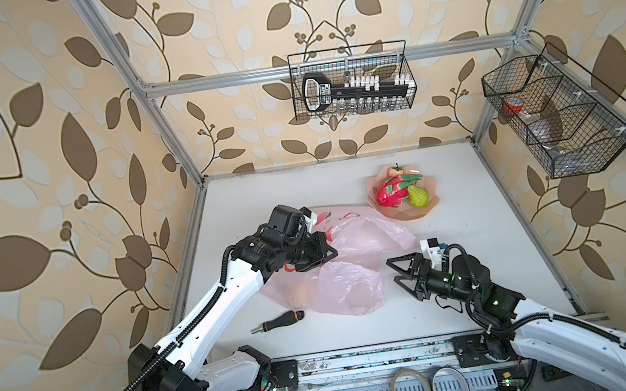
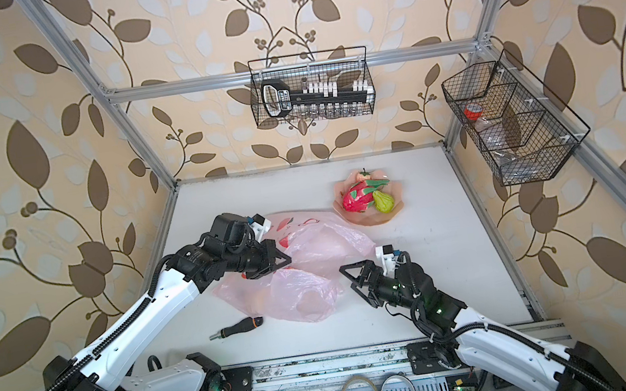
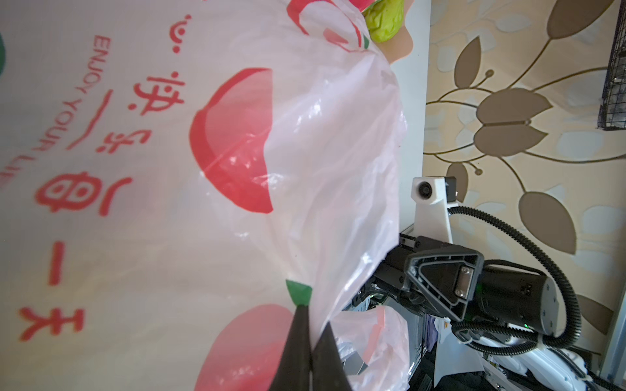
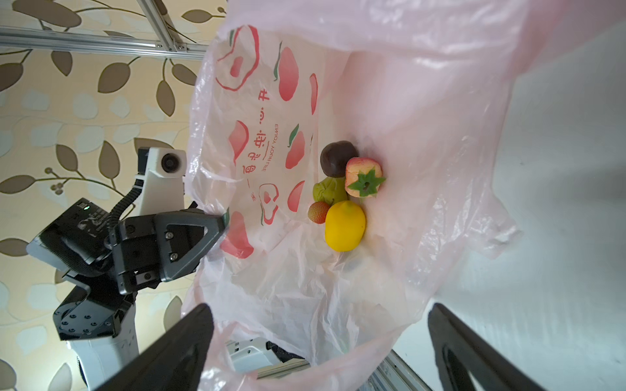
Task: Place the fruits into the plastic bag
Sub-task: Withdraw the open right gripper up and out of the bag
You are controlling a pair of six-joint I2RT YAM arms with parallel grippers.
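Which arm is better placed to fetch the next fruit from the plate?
Right. The right gripper is open and empty, and the plate with the dragon fruit and pear lies on its side of the scene. The left gripper is shut on the plastic bag.

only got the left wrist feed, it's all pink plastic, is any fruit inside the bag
Observer: Yes. The right wrist view looks into the plastic bag and shows a lemon and a plum lying inside.
Operator: what's on the plate then
Observer: In both top views the dragon fruit lies on the plate with the pear beside it.
Operator: is the right gripper carrying one
Observer: No. In a top view the right gripper is open and empty, just beside the bag's edge.
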